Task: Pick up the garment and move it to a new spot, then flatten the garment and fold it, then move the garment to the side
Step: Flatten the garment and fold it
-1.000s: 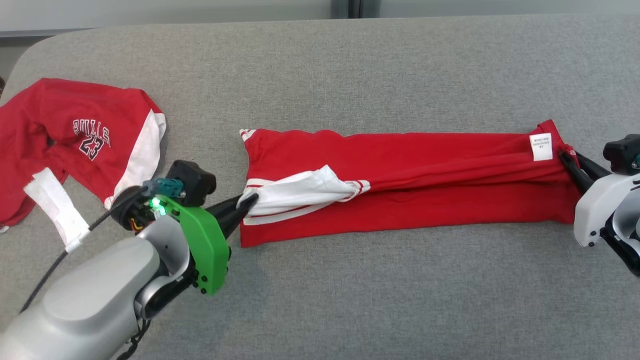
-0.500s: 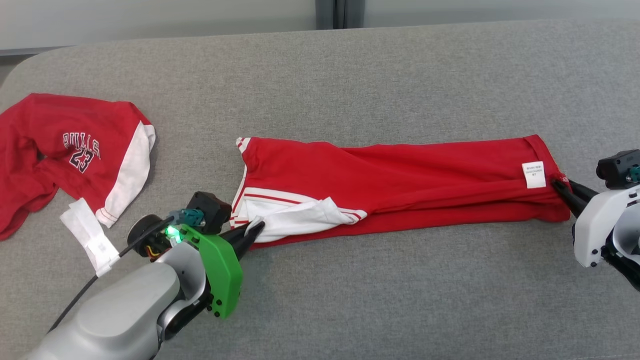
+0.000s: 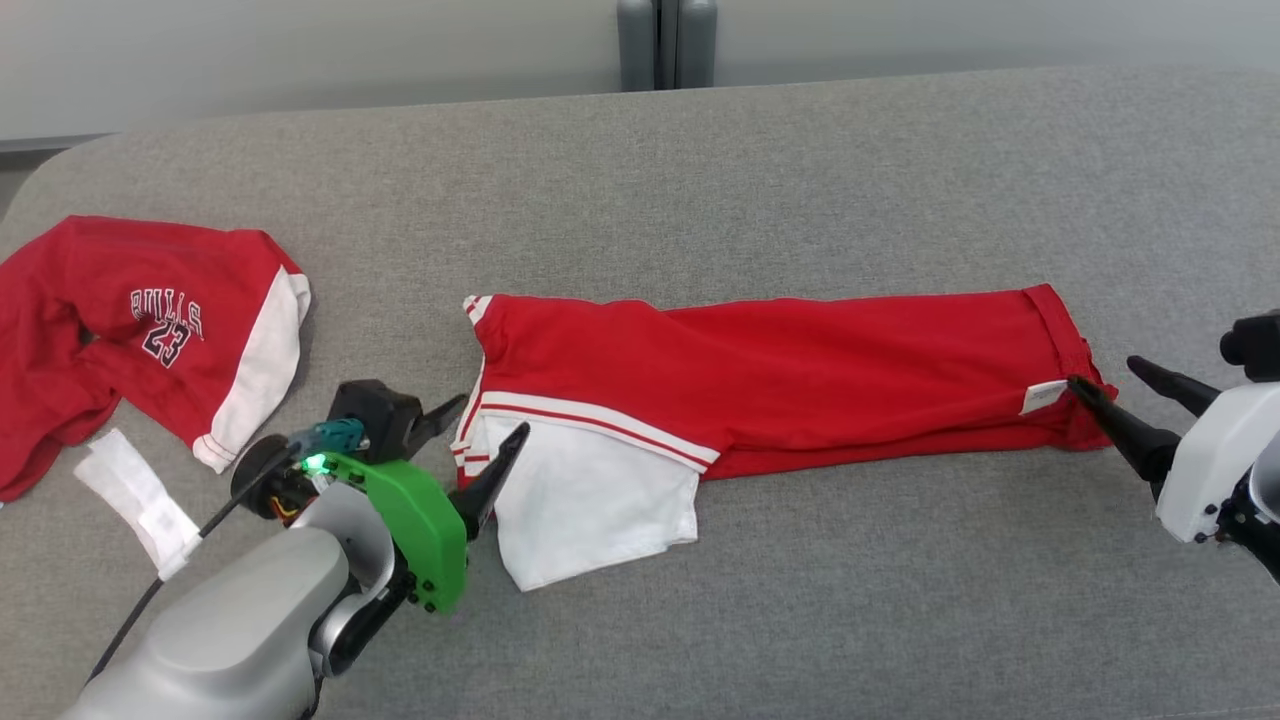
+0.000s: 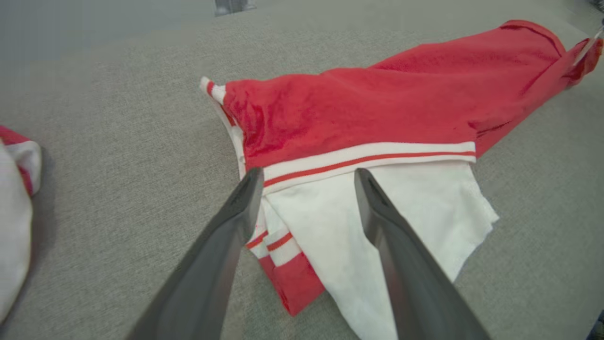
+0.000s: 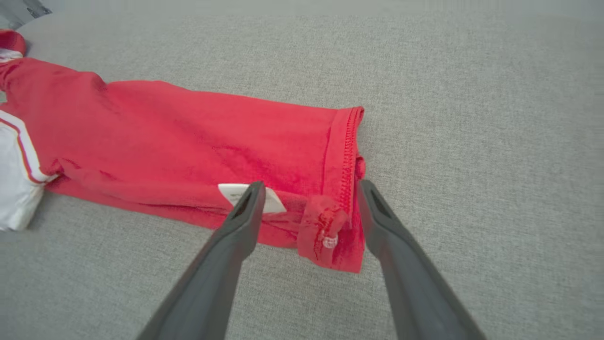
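Note:
The garment (image 3: 780, 370), red with a white side panel and striped trim, lies stretched left to right on the grey padded surface (image 3: 800, 600). My left gripper (image 3: 492, 415) is open at the garment's left end, its fingers straddling the striped edge and white panel (image 4: 358, 226) without gripping. In the left wrist view the left gripper (image 4: 307, 172) has cloth lying between its fingers. My right gripper (image 3: 1105, 372) is open at the right end, beside the hem and the white label (image 3: 1042, 396). The right wrist view shows the right gripper (image 5: 310, 185) with the hem corner (image 5: 330, 226) between its spread fingers.
A second red garment (image 3: 150, 310) printed BULLS 23 lies crumpled at the far left, with a white tag on my left arm's cable beside it. A black cable (image 3: 170, 560) trails from my left wrist. A dark post (image 3: 655, 40) stands behind the surface's far edge.
Both grippers have opened and let go of the garment's ends. The garment has settled flat, its white panel now spread out. The head camera has shifted, so the scene sits lower.

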